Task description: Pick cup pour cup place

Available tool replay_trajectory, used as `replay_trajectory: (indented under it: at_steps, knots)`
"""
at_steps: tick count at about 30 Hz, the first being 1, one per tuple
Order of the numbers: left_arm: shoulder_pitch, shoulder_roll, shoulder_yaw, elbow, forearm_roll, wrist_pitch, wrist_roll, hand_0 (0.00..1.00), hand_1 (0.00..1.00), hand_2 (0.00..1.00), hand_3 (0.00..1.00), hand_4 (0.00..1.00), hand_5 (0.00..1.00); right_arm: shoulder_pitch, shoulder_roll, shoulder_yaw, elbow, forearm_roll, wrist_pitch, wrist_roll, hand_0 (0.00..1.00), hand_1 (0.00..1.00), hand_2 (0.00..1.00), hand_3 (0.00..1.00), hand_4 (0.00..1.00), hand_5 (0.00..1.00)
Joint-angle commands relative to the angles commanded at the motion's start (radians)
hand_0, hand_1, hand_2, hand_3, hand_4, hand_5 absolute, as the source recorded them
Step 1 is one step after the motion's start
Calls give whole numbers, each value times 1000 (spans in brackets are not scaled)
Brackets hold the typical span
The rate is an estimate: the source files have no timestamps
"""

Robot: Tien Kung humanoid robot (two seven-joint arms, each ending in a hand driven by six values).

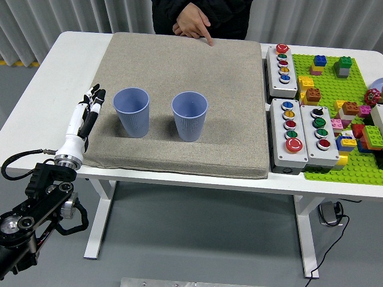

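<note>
Two blue ribbed cups stand upright on a grey mat (227, 107): the left cup (131, 112) and the right cup (190, 116), a small gap between them. My left hand (90, 106), white with black fingertips, hovers at the mat's left edge just left of the left cup, apart from it. Its fingers are extended and hold nothing. The right arm does not show.
A person stands at the far side, one hand (192, 22) pointing a finger onto the mat's far edge. Three grey button boxes (282, 63) (289, 135) (320, 135) lie right of the mat. A green baseplate (344, 113) with several bricks fills the right end.
</note>
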Motion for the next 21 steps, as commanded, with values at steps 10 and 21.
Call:
replay_trajectory:
  at_steps: [10, 21]
  knots:
    - [4, -12, -8, 6, 6, -2, -1, 905, 917, 998, 960, 779, 998, -9, 3, -4, 0, 4, -2, 0, 694, 615, 589, 590, 2, 241]
    - [10, -11, -10, 2, 4, -3, -3, 904, 916, 998, 959, 778, 998, -15, 5, -4, 0, 3, -3, -1, 694, 615, 590, 590, 2, 243]
